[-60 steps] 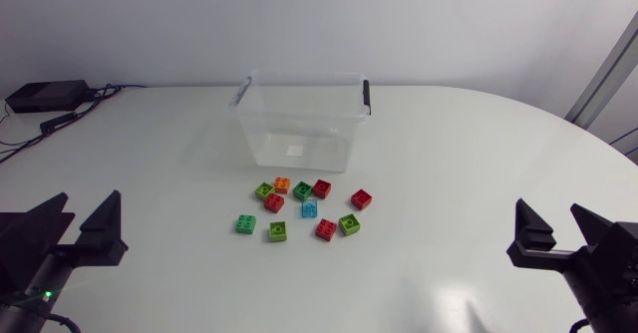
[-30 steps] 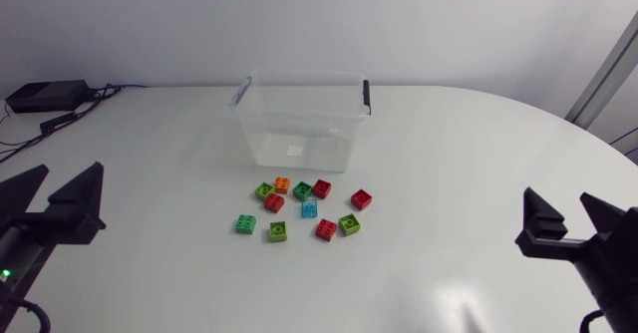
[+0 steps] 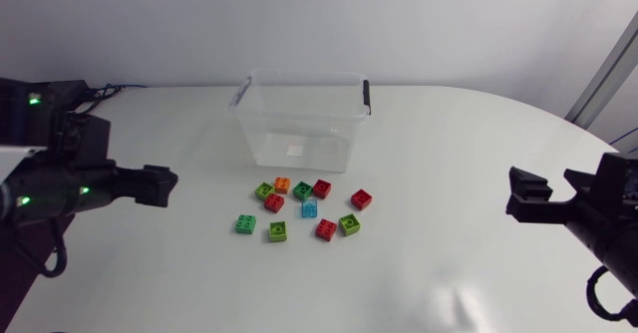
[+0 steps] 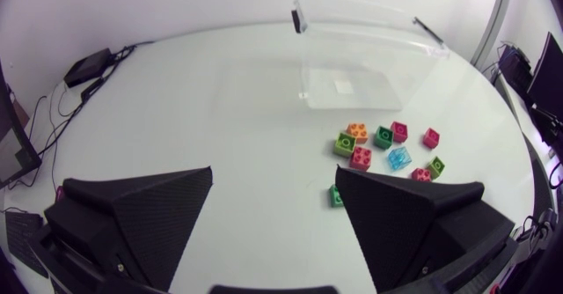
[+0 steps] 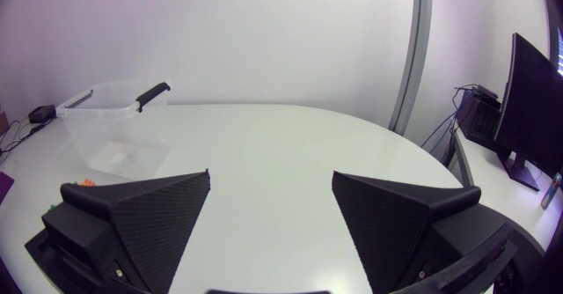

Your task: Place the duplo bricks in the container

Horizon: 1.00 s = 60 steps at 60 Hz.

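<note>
Left gripper: its fingers are spread wide and hold nothing. It hangs over the table to one side of the brick cluster, well apart from it. You may judge the wide stance as readiness to straddle a brick.
Right gripper: also wide and empty, over bare table on the far side, well apart from bricks and bin. It probably stands off so that the arms do not crowd each other.
Duplo bricks: eleven lie loose on the table in a cluster just in front of the bin, in red, green, lime, orange and one pale blue. Neither gripper touches any.
Container: a clear, open-topped bin, upright behind the cluster, with a dark handle at one end. It holds no brick; only a small pale label shows at its floor.
Progress: by your reading, nothing is placed yet, and the first pick is the step in hand.
</note>
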Each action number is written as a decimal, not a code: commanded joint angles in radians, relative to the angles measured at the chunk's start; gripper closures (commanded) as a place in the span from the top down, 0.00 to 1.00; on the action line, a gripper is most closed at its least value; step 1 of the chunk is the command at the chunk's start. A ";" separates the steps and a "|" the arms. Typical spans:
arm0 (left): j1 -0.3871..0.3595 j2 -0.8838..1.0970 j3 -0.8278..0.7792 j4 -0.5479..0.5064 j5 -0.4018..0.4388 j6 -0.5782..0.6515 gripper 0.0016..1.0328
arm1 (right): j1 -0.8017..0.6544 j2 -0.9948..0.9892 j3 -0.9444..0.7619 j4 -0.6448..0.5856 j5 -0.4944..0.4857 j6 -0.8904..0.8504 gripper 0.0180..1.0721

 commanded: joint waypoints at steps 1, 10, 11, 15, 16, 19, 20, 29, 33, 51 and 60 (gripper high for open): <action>-0.031 0.139 0.057 -0.025 0.014 -0.007 0.94 | 0.011 0.055 0.042 -0.017 -0.008 -0.004 0.95; -0.062 0.372 0.165 -0.059 0.015 -0.033 0.90 | 0.020 0.157 0.111 -0.092 -0.051 0.019 0.95; -0.065 0.399 0.178 -0.068 0.015 -0.036 0.90 | 0.020 0.169 0.120 -0.105 -0.057 0.022 0.95; -0.085 0.499 0.226 -0.109 0.015 -0.046 0.90 | 0.018 0.220 0.157 -0.157 -0.066 0.025 0.95; -0.088 0.521 0.235 -0.112 0.015 -0.047 0.90 | 0.018 0.230 0.166 -0.172 -0.070 0.025 0.95; -0.106 0.579 0.257 -0.114 0.014 -0.049 0.90 | 0.020 0.267 0.192 -0.217 -0.077 0.025 0.95; -0.109 0.599 0.266 -0.117 0.015 -0.049 0.90 | 0.020 0.282 0.200 -0.229 -0.079 0.023 0.95; -0.154 0.729 0.330 -0.154 0.015 -0.073 0.90 | 0.046 0.347 0.242 -0.306 -0.079 0.016 0.95; -0.175 0.789 0.358 -0.175 0.015 -0.093 0.88 | 0.066 0.364 0.256 -0.329 -0.097 0.014 0.95; -0.241 0.936 0.444 -0.169 0.015 -0.148 0.81 | 0.068 0.473 0.302 -0.358 -0.232 -0.032 0.95; -0.234 0.972 0.462 -0.169 0.015 -0.167 0.71 | 0.069 0.491 0.307 -0.345 -0.294 -0.053 0.95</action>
